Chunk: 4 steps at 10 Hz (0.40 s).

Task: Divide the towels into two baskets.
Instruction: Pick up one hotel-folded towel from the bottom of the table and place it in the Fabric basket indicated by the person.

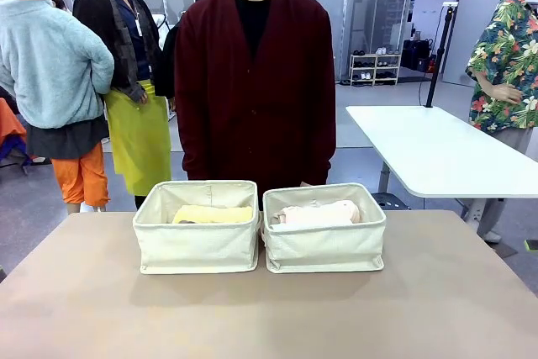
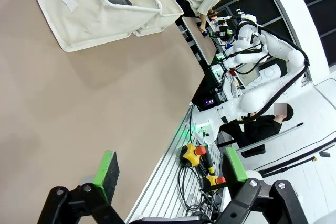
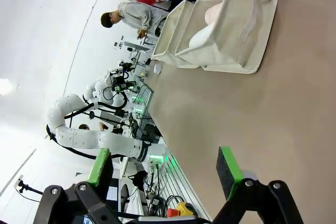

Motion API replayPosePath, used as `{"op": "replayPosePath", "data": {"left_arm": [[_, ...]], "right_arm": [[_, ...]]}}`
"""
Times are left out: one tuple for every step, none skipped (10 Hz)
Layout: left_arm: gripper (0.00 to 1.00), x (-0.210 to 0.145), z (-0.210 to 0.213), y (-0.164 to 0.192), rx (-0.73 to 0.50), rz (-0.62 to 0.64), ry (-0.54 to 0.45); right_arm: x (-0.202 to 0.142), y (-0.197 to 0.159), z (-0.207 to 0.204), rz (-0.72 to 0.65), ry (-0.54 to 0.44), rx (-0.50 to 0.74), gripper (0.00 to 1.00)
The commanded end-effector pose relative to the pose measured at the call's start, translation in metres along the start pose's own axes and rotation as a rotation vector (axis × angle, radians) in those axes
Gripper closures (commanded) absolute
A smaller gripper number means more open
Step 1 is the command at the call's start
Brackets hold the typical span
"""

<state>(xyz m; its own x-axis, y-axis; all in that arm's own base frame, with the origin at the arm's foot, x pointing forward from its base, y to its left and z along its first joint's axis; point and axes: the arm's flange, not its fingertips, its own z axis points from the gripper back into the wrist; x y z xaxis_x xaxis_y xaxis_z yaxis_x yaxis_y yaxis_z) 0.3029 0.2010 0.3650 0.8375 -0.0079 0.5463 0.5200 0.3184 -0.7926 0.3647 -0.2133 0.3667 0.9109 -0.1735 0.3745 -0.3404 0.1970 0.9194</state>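
**A:** What stands on the bench (image 1: pixel 269 308) in the front view?

**B:** Two cream canvas baskets, side by side and touching, near the far edge. The left basket (image 1: pixel 197 245) holds a pale yellow towel (image 1: pixel 213 214), with a sliver of a dark grey towel (image 1: pixel 187 222) just visible at its near side. The right basket (image 1: pixel 324 248) holds a pale pinkish cream towel (image 1: pixel 324 212); a white towel (image 1: pixel 296 218) appears to lie in front of it, though the two are hard to separate.

**A:** And the person?

**B:** A person in a dark red cardigan (image 1: pixel 255 90) stands directly behind the baskets, at the far side of the bench.

**A:** How do the jaws stand?

**B:** Both pairs are spread wide and pinch nothing. In the left wrist view, the left gripper (image 2: pixel 170 174) hangs over the near edge of the bench, one green pad above the bench top, the other beyond the edge above a cable rack. The baskets lie well apart from it, at the top of that view. In the right wrist view, the right gripper (image 3: pixel 165 170) is likewise over bare bench near the edge, well apart from the baskets at the top.
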Motion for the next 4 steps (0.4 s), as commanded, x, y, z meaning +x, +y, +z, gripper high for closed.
{"op": "replayPosePath", "data": {"left_arm": [[0.00,-0.0026,0.0026,-0.0048,-0.008,-0.005,-0.001],[0.00,-0.0026,0.0026,-0.0048,-0.008,-0.005,-0.001],[0.00,-0.0026,0.0026,-0.0048,-0.008,-0.005,-0.001],[0.00,-0.0026,0.0026,-0.0048,-0.008,-0.005,-0.001]], "right_arm": [[-0.0025,0.0052,-0.0006,0.009,0.004,-0.006,0.00],[-0.0025,0.0052,-0.0006,0.009,0.004,-0.006,0.00],[-0.0025,0.0052,-0.0006,0.009,0.004,-0.006,0.00],[-0.0025,0.0052,-0.0006,0.009,0.004,-0.006,0.00]]}}
